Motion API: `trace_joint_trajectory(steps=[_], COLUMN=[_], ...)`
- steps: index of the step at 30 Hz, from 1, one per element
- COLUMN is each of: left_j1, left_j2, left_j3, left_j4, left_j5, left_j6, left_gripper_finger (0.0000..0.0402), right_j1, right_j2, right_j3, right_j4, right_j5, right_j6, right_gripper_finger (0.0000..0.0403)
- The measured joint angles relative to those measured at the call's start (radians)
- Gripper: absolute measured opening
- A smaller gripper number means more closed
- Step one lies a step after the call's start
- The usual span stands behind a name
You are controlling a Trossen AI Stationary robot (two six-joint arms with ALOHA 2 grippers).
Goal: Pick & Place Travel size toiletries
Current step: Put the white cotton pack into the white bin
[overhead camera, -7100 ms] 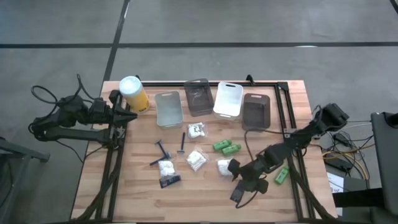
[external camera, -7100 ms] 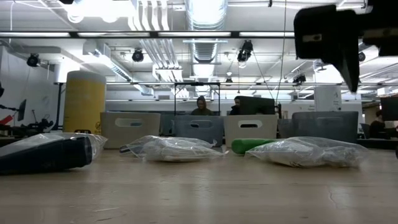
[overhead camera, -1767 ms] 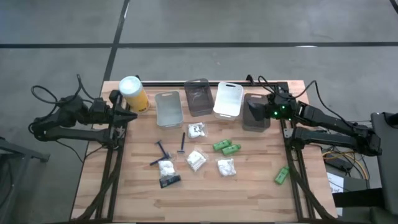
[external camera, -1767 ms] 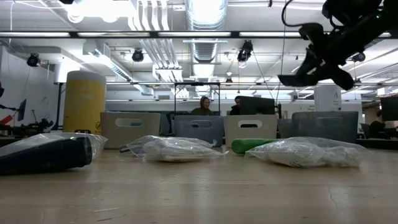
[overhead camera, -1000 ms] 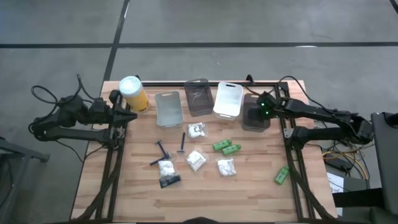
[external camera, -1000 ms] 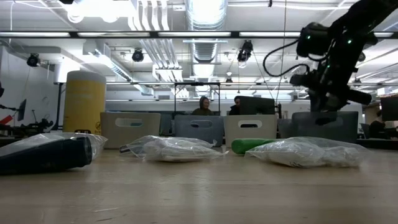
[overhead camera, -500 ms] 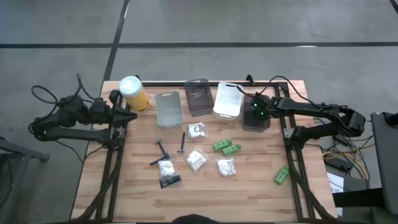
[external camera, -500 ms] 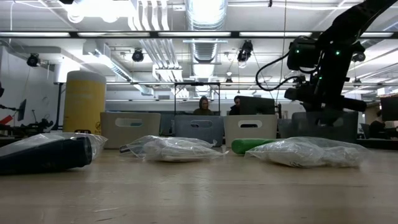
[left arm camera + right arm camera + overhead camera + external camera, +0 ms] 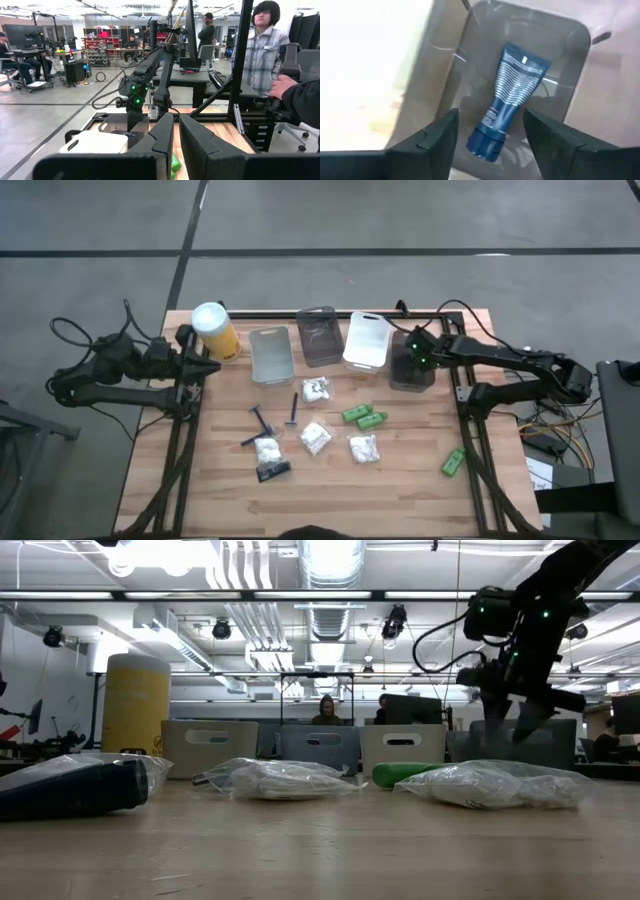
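Wooden desk (image 9: 420, 490) under grey floor: at its far left the left gripper (image 9: 208, 366) waits, fingers together, beside the yellow canister (image 9: 215, 330). Packets (image 9: 315, 437), razors (image 9: 262, 421) and green tubes (image 9: 364, 417) lie mid-desk. Far right, the right gripper (image 9: 408, 363) hangs over the dark bin (image 9: 412, 383), fingers apart, a blue tube (image 9: 509, 100) lying inside.

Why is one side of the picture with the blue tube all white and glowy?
Right wrist view: strong glare washes out that whole side beside the grey bin, while the blue tube lying in it stays readable, and the right pincer frames it, jaws apart. Low view: bright ceiling lights blow out too.
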Motion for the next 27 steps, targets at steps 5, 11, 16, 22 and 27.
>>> trace_joint_trajectory(steps=[5,11,16,22,27], left_j1=[0.0,0.0,0.0,0.0,0.0], left_j2=[0.0,0.0,0.0,0.0,0.0], left_j3=[0.0,0.0,0.0,0.0,0.0], left_j4=[0.0,0.0,0.0,0.0,0.0], left_j5=[0.0,0.0,0.0,0.0,0.0], left_j6=[0.0,0.0,0.0,0.0,0.0], left_gripper_finger=[0.0035,0.0035,0.0035,0.0035,0.0035], right_j1=[0.001,0.002,0.034,0.123,0.201], right_j2=[-0.045,-0.085,-0.133,-0.201,-0.228], right_j3=[0.042,0.126,0.19,0.239,0.261], right_j4=[-0.031,-0.113,-0.226,-0.278,-0.28], right_j5=[0.0,0.0,0.0,0.0,0.0], right_j6=[-0.014,-0.074,-0.071,-0.072,-0.071], right_gripper_finger=[0.0229,0.0232,0.0219,0.02,0.0186])
